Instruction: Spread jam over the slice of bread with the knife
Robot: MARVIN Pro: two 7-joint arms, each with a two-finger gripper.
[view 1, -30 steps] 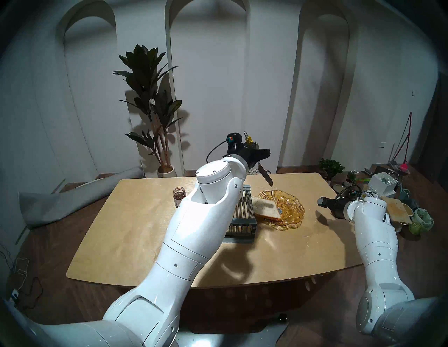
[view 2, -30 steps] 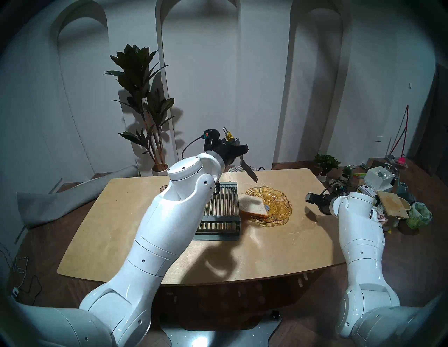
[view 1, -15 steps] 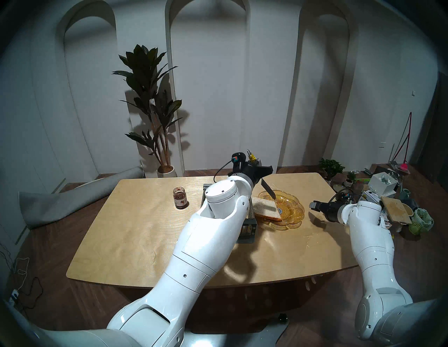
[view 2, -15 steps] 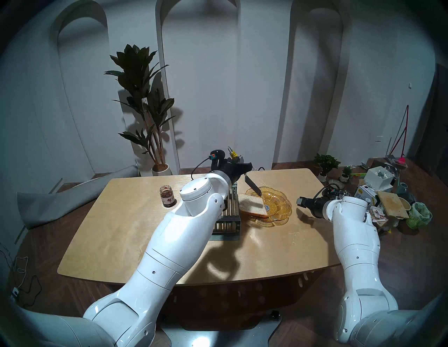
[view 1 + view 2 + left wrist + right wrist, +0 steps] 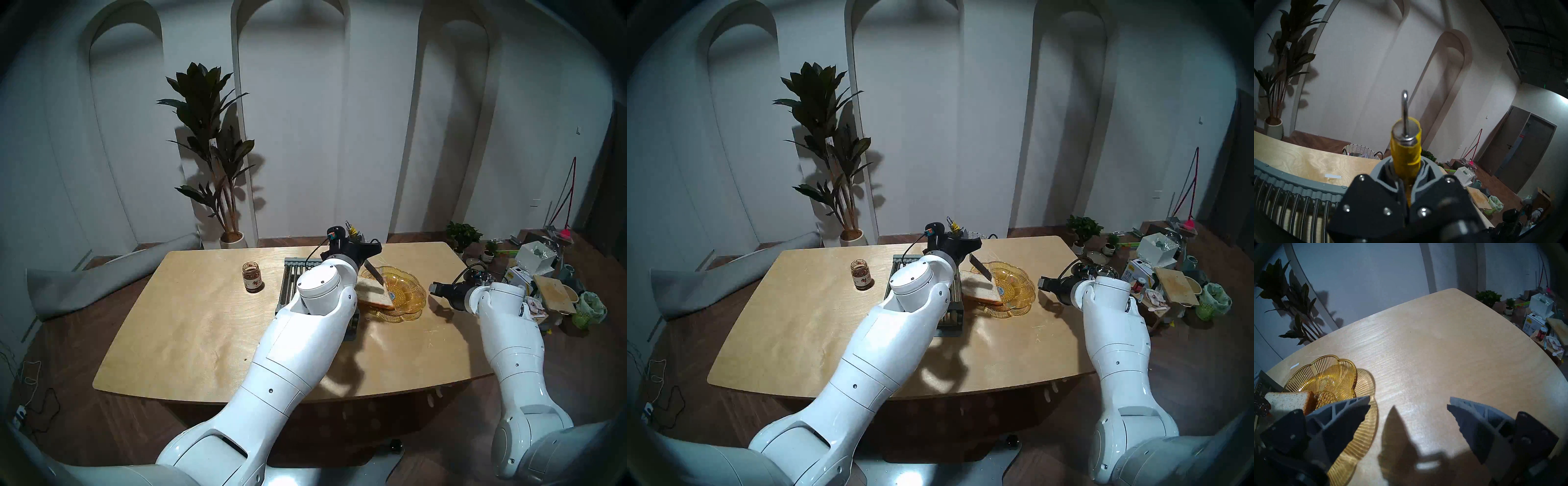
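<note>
Right wrist: ribbed amber glass dish (image 5: 1333, 372).

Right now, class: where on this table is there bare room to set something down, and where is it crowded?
Bare: the near half of the table, in front of the jam jar, and the far right corner behind the right claw. Crowded: the middle, where rack, bread and amber dish sit close.

From my left wrist view, my left gripper (image 5: 1407, 191) hides the knife (image 5: 1406, 152) blade below my jaws; only the yellow handle end shows. In my right wrist view, the slice of bread (image 5: 1288, 401) left of my jaws is cut off by the picture's edge and my finger.
</note>
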